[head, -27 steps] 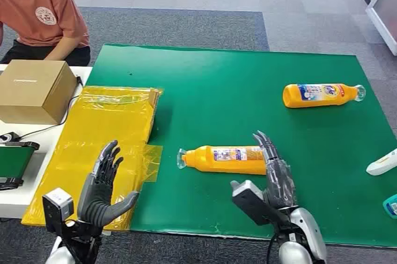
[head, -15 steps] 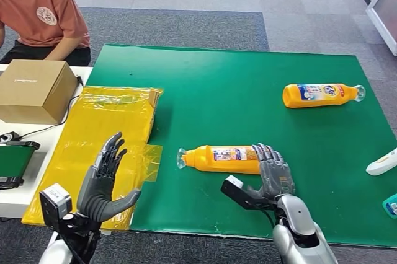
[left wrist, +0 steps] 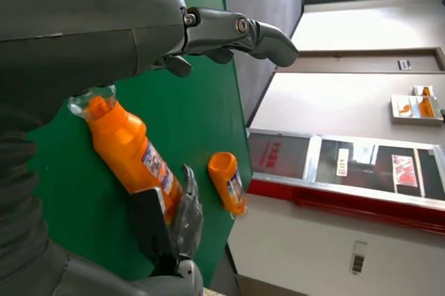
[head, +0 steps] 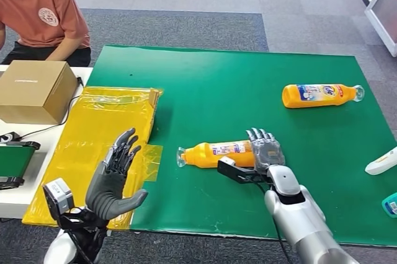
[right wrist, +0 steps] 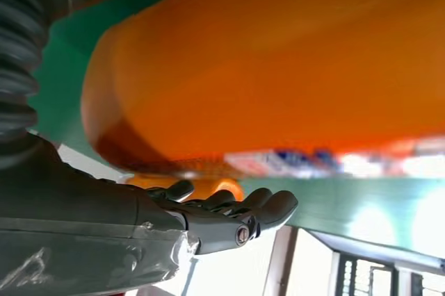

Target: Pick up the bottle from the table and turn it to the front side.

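My right hand [head: 265, 151] cups the bottle [head: 216, 154], fingers not yet clamped; I should wrap its base firmly before lifting.

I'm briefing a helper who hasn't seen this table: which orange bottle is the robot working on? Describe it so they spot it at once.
On the green mat, look near its front edge, right of the yellow plastic sheet. The near orange bottle lies on its side there, clear cap toward the sheet. Unlike the far orange bottle, the right hand covers its base.

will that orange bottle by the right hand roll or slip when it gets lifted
Probably apt to roll: the near orange bottle is rounded and lies on its side on the green mat. Its glossy plastic looks slippery. The right hand sits at the base end, so it may tilt.
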Controlling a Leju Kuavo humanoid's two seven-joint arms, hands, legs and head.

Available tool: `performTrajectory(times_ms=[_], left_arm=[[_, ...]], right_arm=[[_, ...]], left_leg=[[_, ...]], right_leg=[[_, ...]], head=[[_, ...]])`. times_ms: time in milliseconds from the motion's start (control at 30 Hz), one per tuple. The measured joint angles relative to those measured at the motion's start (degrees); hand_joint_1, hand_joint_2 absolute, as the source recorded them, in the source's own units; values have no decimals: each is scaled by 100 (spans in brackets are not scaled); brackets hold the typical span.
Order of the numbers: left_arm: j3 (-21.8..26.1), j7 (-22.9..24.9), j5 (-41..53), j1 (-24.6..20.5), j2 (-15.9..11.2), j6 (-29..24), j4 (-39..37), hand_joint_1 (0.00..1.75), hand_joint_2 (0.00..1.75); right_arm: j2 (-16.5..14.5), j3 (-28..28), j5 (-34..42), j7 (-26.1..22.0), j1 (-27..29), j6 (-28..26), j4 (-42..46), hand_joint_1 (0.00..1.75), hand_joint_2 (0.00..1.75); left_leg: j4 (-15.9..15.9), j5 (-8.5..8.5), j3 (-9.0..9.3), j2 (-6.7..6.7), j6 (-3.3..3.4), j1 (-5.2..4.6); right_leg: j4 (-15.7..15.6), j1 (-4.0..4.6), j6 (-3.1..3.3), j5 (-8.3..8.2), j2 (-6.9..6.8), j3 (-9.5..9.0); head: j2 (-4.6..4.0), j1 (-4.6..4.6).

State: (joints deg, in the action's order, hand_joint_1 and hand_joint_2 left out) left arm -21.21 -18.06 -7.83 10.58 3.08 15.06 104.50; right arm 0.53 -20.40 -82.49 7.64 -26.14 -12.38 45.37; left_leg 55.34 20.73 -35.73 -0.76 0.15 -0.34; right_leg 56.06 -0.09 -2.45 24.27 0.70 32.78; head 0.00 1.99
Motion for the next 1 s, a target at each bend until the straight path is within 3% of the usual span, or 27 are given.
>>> performTrajectory(times_ms=[300, 467, 567, 667, 767, 867, 1000], left_arm=[[-4, -3, -99, -29, -20, 87, -116, 0, 175], [1, -20, -111, -15, -32, 92, -116, 0, 175], [6, -50, -114, 24, -36, 85, -116, 0, 175], [8, -158, -128, 68, -50, 18, -116, 0, 175], [8, -291, -140, 94, -96, -106, -117, 0, 175], [12, -384, -132, 100, -142, -255, -118, 0, 175], [48, -417, -121, 81, -186, -387, -116, 0, 175]], right_arm=[[-69, -433, -257, -214, -408, 100, -627, 175, 175], [-38, -522, 257, -572, -355, 116, -459, 175, 175], [-13, -397, 1683, -1204, -89, 506, 18, 175, 175], [-46, 37, 4410, -2039, 379, 1554, 757, 175, 175], [-121, 539, 6584, -2470, 823, 2225, 1526, 175, 175], [-171, 899, 7847, -2712, 1138, 2516, 2220, 175, 175], [-254, 1024, 8528, -2891, 1563, 2473, 3080, 175, 175]], left_leg=[[0, -2, 14, 0, 2, -1], [1, -3, 16, 3, 1, 0], [1, -2, 15, 3, 0, 1], [0, -2, 3, -4, -1, 2], [0, -2, -9, -12, 0, 2], [0, 1, -11, -12, 2, 1], [0, 6, -15, -10, 0, -3]], right_leg=[[0, 0, 0, -4, 0, -7], [0, -1, 1, -8, 4, -16], [0, 0, 3, -7, 4, -16], [1, 2, 1, -3, -4, -13], [1, 3, 0, 3, -10, -5], [1, 3, 1, 12, -10, -4], [1, -1, 0, 10, -8, 2]], head=[[0, -1], [-1, 0], [0, 0], [0, 1], [-1, 1], [-1, -3], [-1, 0]])
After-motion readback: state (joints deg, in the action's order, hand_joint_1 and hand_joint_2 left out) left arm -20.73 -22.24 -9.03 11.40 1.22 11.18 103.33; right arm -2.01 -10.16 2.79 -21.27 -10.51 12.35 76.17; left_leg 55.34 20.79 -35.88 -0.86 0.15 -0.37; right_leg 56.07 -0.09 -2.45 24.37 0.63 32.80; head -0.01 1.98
